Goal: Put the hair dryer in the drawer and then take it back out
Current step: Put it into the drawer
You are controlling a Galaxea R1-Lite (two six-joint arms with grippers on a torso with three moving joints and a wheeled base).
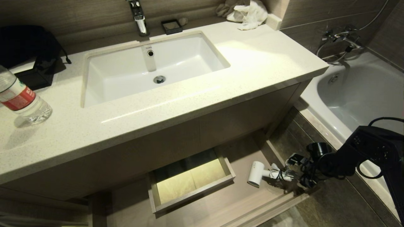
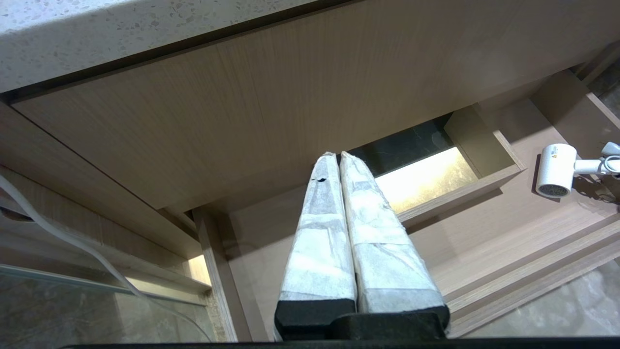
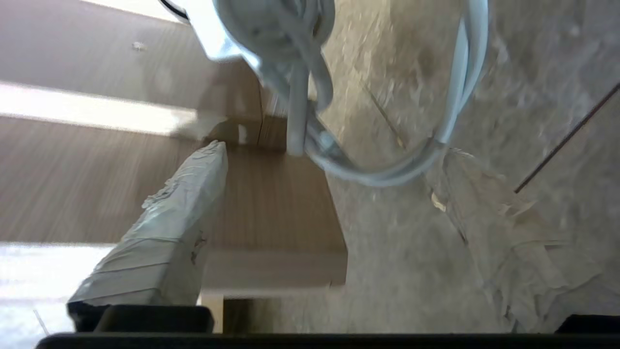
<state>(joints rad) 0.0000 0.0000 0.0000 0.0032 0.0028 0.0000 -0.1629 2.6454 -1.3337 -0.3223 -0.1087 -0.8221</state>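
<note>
Hair dryer [image 1: 256, 177] lies on its side on the floor of the open drawer [image 1: 221, 205], right of the boxed cutout; right tool [image 1: 292, 171] at its cord, apparently spread and released, so stowing looks done; next: re-grip, lift out.

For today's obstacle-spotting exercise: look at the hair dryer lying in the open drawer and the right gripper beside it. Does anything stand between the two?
Nothing visible does. The hair dryer lies on the floor of the drawer, and the right gripper sits at its bundled cord, jaws open. The boxed cutout lies on the dryer's far side, out of the way.
</note>
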